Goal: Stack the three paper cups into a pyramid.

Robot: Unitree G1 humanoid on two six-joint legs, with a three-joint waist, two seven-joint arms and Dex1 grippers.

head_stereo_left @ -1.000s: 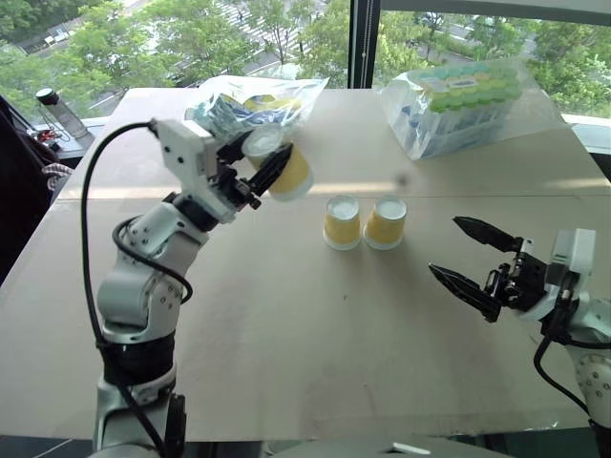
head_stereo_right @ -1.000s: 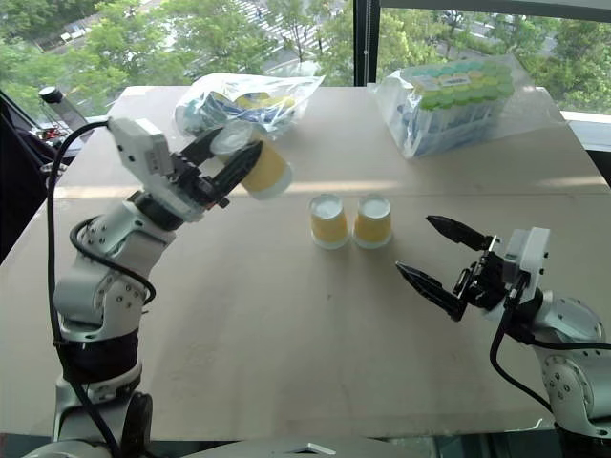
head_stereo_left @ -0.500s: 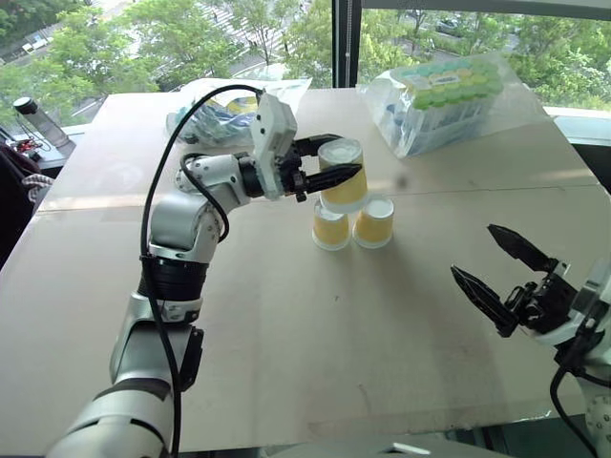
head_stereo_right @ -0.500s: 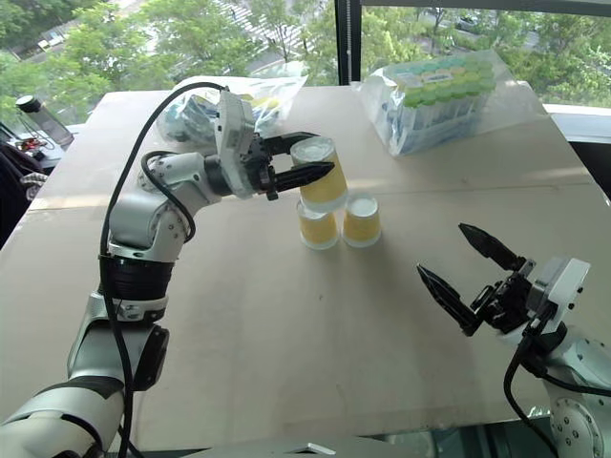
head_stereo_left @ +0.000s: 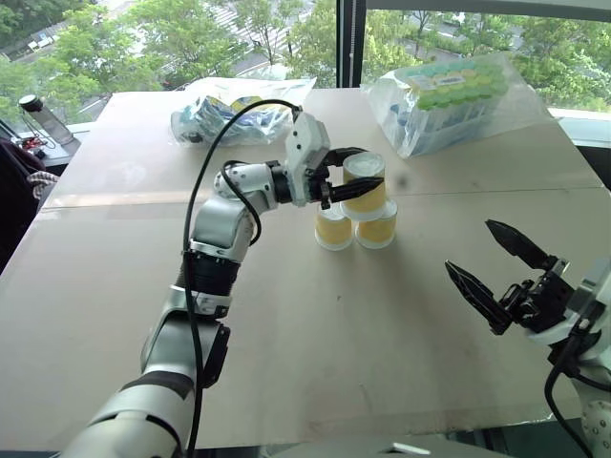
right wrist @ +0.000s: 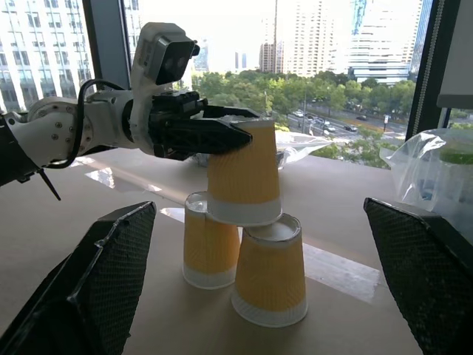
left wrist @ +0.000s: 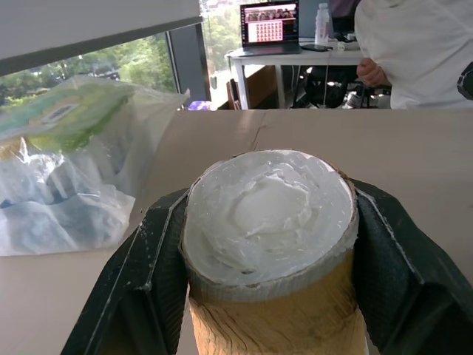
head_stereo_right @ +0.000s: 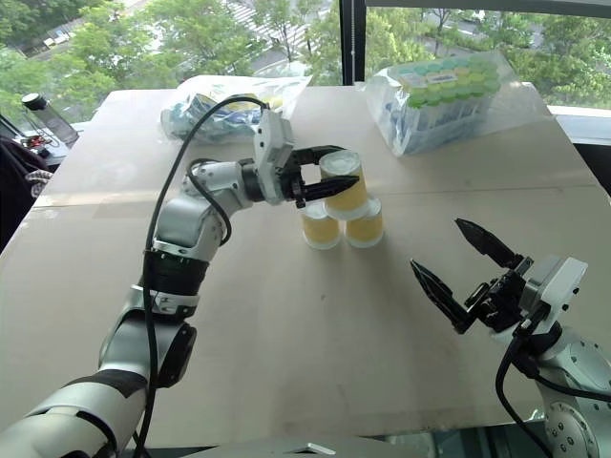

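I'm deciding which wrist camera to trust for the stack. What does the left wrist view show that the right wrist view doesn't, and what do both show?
Left wrist view: the held cup's white base seen close, plus a person and a laptop beyond the table. Right wrist view: the two bottom cups side by side, with the held cup just above them. Both: the left tool shut on the top cup, and a clear bag of goods.

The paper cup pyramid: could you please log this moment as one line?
left gripper: shut on third yellow-orange ribbed paper cup | cup: upside down over two base cups | right gripper: open, apart
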